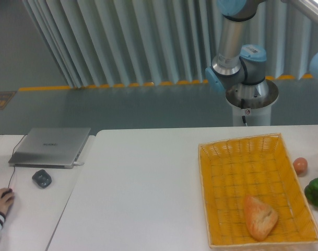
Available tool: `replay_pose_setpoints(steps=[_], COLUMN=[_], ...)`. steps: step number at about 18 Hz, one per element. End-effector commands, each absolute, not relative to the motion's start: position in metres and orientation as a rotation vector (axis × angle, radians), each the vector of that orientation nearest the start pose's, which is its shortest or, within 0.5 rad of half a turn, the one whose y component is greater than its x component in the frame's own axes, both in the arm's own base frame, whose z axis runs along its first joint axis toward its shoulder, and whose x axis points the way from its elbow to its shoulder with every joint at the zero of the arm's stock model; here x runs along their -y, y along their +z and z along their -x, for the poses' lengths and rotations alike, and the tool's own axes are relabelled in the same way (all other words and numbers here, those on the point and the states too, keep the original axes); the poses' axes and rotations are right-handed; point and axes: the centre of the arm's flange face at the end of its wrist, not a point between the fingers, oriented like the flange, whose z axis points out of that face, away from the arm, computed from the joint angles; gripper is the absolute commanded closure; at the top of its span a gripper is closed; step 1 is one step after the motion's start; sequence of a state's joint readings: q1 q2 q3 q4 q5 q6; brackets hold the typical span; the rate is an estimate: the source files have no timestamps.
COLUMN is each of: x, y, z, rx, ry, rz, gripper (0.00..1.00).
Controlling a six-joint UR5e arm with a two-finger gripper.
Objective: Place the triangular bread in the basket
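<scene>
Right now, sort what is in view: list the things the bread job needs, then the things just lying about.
Needed:
triangular bread, lying inside the basket
basket

Lying about:
round reddish fruit
green pepper
closed laptop
small dark object
</scene>
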State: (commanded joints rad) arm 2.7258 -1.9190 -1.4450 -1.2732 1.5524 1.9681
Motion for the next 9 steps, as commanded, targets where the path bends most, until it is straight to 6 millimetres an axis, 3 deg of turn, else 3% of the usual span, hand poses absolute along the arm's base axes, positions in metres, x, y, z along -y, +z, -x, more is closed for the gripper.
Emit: replay_pose_setpoints(steps=[9], x=[-0.376], y=[0.396], z=[0.532], rx=[-1.225], ry=[0.077], rz=[2.874], gripper=[0.0])
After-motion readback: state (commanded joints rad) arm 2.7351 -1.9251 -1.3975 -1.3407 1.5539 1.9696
